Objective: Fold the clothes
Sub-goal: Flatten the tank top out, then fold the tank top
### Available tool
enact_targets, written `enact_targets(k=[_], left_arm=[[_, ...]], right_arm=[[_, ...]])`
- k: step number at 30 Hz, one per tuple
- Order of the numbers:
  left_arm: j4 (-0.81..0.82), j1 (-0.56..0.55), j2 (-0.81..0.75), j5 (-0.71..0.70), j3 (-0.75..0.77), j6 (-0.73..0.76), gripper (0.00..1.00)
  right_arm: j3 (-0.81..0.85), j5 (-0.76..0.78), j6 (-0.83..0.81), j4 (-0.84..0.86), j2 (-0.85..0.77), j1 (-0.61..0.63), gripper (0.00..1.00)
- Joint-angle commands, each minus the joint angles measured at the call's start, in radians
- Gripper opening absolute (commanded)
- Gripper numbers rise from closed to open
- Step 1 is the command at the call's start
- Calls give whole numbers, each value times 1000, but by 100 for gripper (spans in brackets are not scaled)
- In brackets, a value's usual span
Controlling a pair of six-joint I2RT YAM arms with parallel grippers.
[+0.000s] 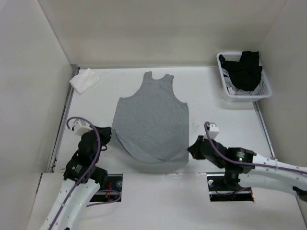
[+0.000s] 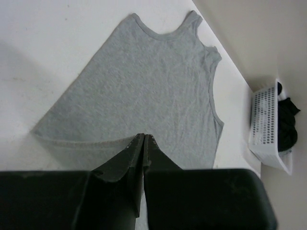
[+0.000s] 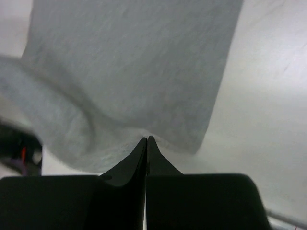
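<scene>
1. Across the table (image 1: 216, 124) the shirt (image 1: 152, 120) lies flat, neck far; left gripper (image 1: 109, 135) and right gripper (image 1: 193, 147) flank its near hem.
2. Left gripper (image 2: 144, 136): tips pressed together, pinching the hem.
3. Right gripper (image 3: 147, 139) likewise nips the hem. The first fold looks to be starting, so the next move calls for lifting both corners evenly toward the neck.

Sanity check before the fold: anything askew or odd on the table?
On the grey shirt, the near hem bows and bunches instead of lying straight, apparently because the left fingers and right fingers, both shut, pinch it. Its upper part lies flat. The white cloth at the far left corner is crumpled.
</scene>
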Motion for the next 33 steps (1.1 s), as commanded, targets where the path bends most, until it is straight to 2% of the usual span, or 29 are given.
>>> enact_targets(k=[1, 4, 7, 10, 14, 16, 18, 20, 22, 23, 27, 30, 32, 33], left_arm=[[314, 28, 216, -55, 1, 23, 1], [581, 97, 503, -56, 64, 48, 1], [747, 173, 779, -42, 190, 53, 1], [845, 230, 1054, -13, 392, 56, 1], [861, 250, 1380, 42, 725, 108, 1], [827, 252, 1532, 73, 893, 154, 5], [765, 259, 1664, 125, 1041, 166, 13], [720, 266, 1741, 145, 1118, 171, 28], [724, 272, 1714, 146, 1063, 160, 34], [740, 272, 1669, 136, 990, 155, 35], [903, 247, 1417, 62, 541, 71, 34], [990, 221, 1282, 66, 262, 5, 34], [1019, 230, 1222, 117, 133, -18, 37], [1031, 242, 1199, 146, 86, -27, 39]], right_arm=[[32, -114, -225, 342, 109, -272, 0], [105, -325, -353, 576, 295, -573, 0], [246, -441, -396, 703, 501, -761, 0], [453, -507, -407, 757, 730, -900, 0], [778, -576, -402, 725, 1021, -1025, 0], [935, -607, -390, 682, 1159, -1062, 2], [1064, -617, -382, 633, 1282, -1080, 10], [1147, -610, -359, 592, 1380, -1092, 26], [1120, -607, -351, 576, 1390, -1091, 34], [1086, -596, -353, 582, 1378, -1091, 36], [844, -552, -362, 680, 1235, -1063, 36], [610, -541, -354, 789, 1082, -1014, 19], [456, -522, -347, 861, 981, -978, 3], [390, -521, -341, 890, 936, -961, 0]])
